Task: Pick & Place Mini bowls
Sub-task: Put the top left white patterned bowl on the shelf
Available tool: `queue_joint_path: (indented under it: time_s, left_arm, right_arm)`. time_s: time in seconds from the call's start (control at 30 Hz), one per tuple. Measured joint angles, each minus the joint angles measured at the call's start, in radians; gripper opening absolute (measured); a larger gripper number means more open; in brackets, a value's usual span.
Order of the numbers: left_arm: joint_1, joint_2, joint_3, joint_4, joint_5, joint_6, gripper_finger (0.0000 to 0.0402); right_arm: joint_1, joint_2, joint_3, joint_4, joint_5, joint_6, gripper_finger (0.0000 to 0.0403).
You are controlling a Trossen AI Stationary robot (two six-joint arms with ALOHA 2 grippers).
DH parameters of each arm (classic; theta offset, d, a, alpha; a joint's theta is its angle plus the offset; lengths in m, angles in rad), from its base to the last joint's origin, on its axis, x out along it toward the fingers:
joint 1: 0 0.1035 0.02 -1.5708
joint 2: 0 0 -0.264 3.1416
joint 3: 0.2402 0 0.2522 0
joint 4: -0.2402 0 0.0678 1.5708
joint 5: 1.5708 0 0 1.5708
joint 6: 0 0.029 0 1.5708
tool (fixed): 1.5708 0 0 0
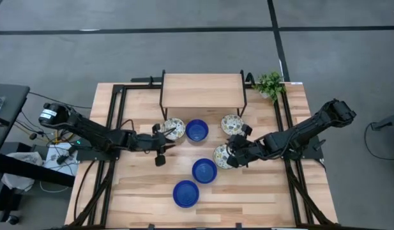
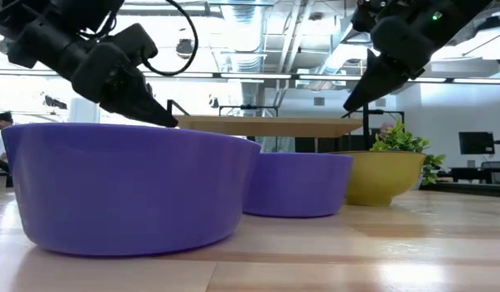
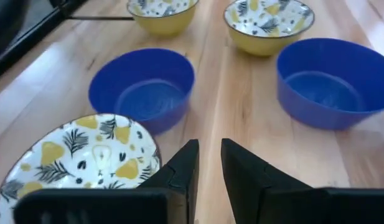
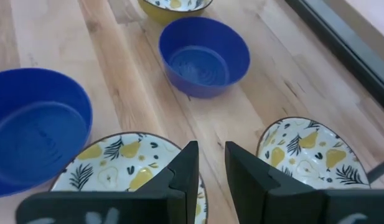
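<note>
We see the light wooden slatted table (image 1: 203, 198) carrying all 6 mini bowls: 3 glossy cobalt blue bowls (image 1: 186, 193) and 3 cream pear-patterned bowls (image 1: 232, 123), every one empty. We judge placing barely begun. The left gripper (image 1: 163, 131) and right gripper (image 1: 233, 152) each hover beside a patterned bowl with a narrow finger gap, neither bowl lifted.

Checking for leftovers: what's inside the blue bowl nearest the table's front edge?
Nothing shows inside the front blue bowl from above: bare blue floor. The table beneath it is bare wood.
</note>
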Motion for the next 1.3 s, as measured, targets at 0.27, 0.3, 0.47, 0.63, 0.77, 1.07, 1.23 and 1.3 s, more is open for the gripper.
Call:
queue_joint_path:
  time_s: [0.27, 0.3, 0.47, 0.63, 0.77, 1.07, 1.23, 1.3]
  left_arm:
    - [-0.038, 0.004, 0.041, -0.053, -0.076, 0.197, 0.0089]
    - [-0.037, 0.004, 0.041, -0.075, -0.094, 0.198, 0.0095]
    - [-0.037, 0.004, 0.041, -0.140, -0.124, 0.198, 0.0119]
    - [-0.032, 0.004, 0.041, -0.146, -0.134, 0.198, 0.0131]
    - [-0.031, 0.026, 0.040, -0.174, -0.138, 0.192, 0.0132]
    - [-0.035, 0.146, 0.043, -0.174, -0.231, 0.244, 0.0132]
    - [-0.030, 0.163, 0.048, -0.171, -0.247, 0.265, 0.0132]
    - [-0.030, 0.162, 0.048, -0.169, -0.257, 0.265, 0.0132]
  right_arm:
    - [0.007, 0.000, 0.000, 0.001, 0.000, 0.000, 0.0069]
    - [0.007, 0.000, 0.000, 0.002, 0.000, 0.000, 0.0069]
    - [0.005, 0.000, 0.000, 0.002, 0.003, -0.007, 0.0069]
    - [-0.009, 0.000, 0.000, 0.028, 0.003, -0.038, 0.0069]
    - [-0.028, 0.000, 0.000, 0.053, 0.003, -0.062, 0.0069]
    - [-0.040, 0.000, 0.000, 0.067, 0.002, -0.083, 0.0069]
    - [-0.040, 0.000, 0.000, 0.073, 0.002, -0.087, 0.0069]
    - [-0.040, 0.000, 0.000, 0.073, 0.002, -0.087, 0.0069]
